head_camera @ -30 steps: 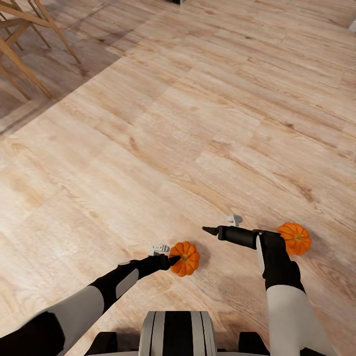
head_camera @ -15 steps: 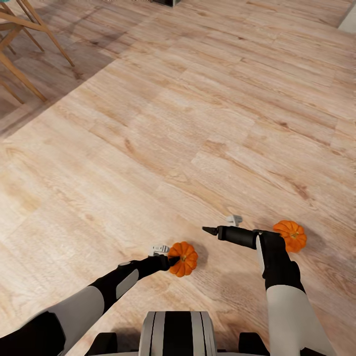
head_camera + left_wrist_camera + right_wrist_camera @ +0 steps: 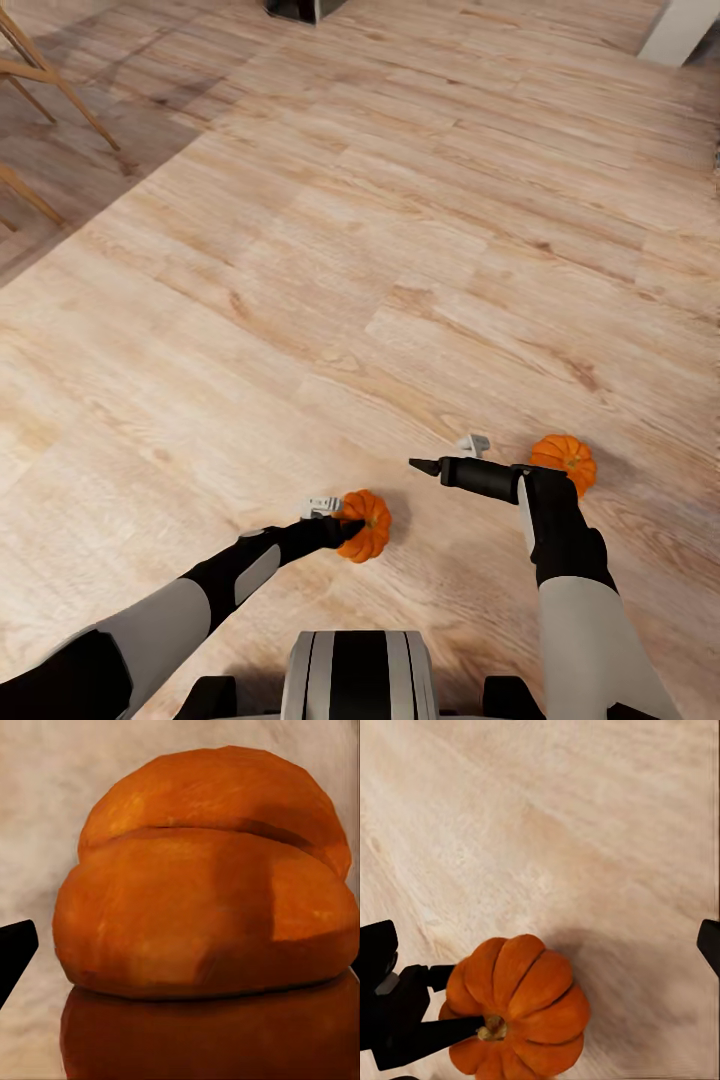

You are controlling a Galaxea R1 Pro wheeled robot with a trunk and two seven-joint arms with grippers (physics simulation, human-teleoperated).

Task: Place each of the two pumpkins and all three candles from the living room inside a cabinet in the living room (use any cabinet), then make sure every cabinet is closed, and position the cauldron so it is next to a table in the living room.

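At the upper left edge of the head view stand the slanted wooden chair legs [image 3: 40, 70], with bare plank floor [image 3: 350, 250] across the middle of the frame. Low and left of centre, my left gripper [image 3: 347, 527] is closed on the first pumpkin [image 3: 366, 524], its black fingertips pressed against the orange ribs; in my left wrist view that pumpkin [image 3: 206, 892] sits huge and close between my jaws. To the right, my right gripper [image 3: 425, 466] points leftward over the floor with nothing in it, and its fingers [image 3: 379, 949] stand wide apart at the frame edges in my wrist view. The second pumpkin [image 3: 564, 461] lies on the floor just behind my right forearm. I'd judge the carry needs a firm left grip and level travel.
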